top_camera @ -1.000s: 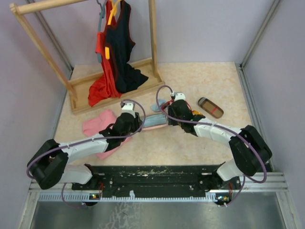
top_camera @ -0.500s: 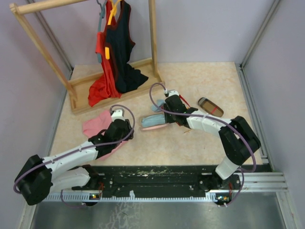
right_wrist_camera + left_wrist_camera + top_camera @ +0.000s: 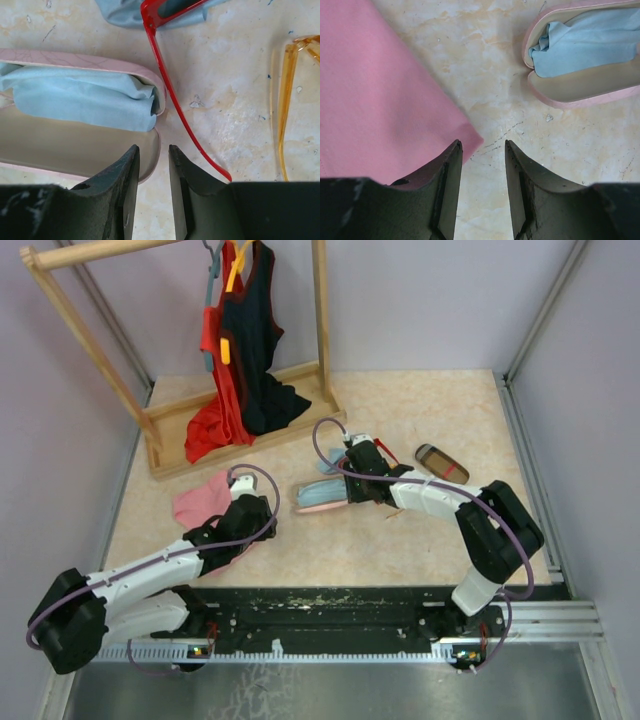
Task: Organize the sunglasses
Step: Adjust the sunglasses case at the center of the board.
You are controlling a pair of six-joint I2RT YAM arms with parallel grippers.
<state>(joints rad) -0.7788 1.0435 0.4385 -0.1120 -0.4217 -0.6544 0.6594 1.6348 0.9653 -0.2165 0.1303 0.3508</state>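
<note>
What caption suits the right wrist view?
Right fingers by open pink case with blue cloth, beside red sunglasses, orange sunglasses.

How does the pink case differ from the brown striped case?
The pink case lies open; the brown striped case is shut. The pink case holds a light blue cloth; the brown striped case's contents are hidden. The pink case sits mid-table, the brown striped case farther right. Both are oval and lie flat on the table.
</note>
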